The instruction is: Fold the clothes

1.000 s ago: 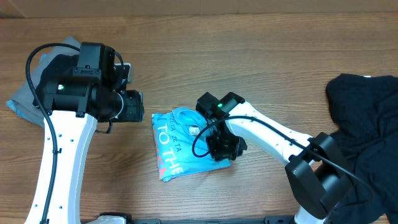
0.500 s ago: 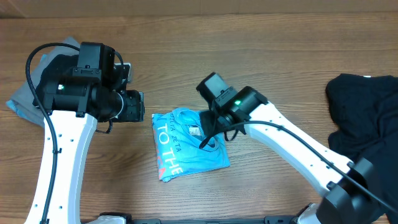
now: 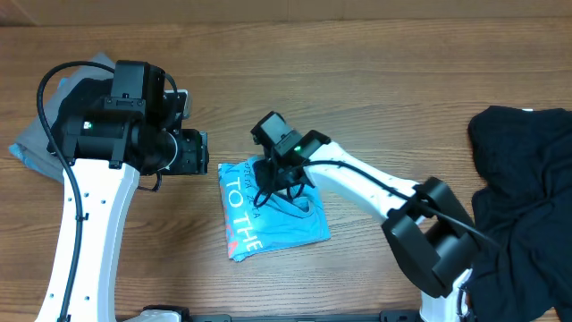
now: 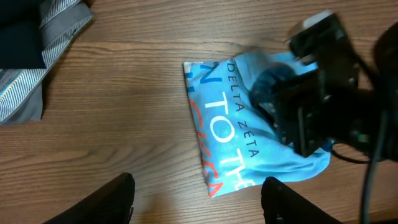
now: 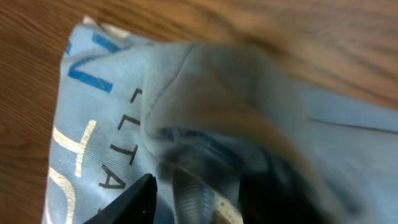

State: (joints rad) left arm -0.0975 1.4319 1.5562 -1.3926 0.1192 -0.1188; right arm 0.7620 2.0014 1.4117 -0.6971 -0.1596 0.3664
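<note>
Folded light blue shirt [image 3: 255, 224], rumpled; left gripper [image 4: 198, 182] gapes empty; right gripper [image 5: 198, 186] hold unclear.

Blue shirt [image 3: 268, 215]: one
Black heap at right [image 3: 523, 170]: one, pieces inside cannot be counted
Black cloth at left [image 4: 18, 37]: one
Grey striped cloth [image 4: 37, 74]: one
Arms: two — left arm [image 3: 89, 224], right arm [image 3: 357, 179]
Hands: two — left hand [image 4: 202, 199], right hand [image 5: 199, 196]
Table [image 3: 375, 80]: one
</note>
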